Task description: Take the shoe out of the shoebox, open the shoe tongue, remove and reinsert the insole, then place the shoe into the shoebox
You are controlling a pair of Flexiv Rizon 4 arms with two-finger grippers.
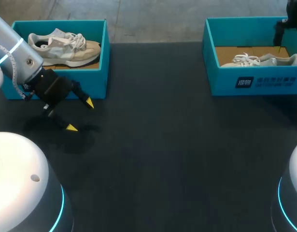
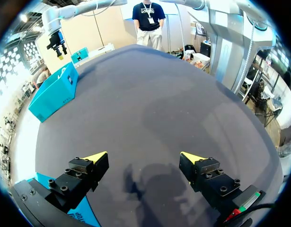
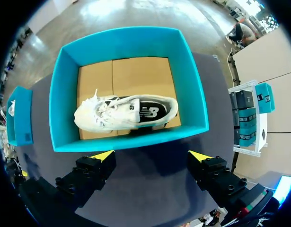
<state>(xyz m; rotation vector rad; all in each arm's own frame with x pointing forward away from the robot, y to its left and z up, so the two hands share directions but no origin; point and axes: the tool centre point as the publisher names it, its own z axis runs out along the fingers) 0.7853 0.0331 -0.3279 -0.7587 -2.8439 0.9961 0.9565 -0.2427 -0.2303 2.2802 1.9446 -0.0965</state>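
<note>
While the right claw [image 3: 151,154] hangs released, the shoe [image 3: 126,115] lies ahead inside the shoebox [image 3: 65,104].

A broad table [image 1: 162,159] with a dark, matte top spans the head view.

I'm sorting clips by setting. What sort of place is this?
Probably a robot lab bench: a dark table, a teal left shoebox and right shoebox, with left gripper and right gripper open.
</note>
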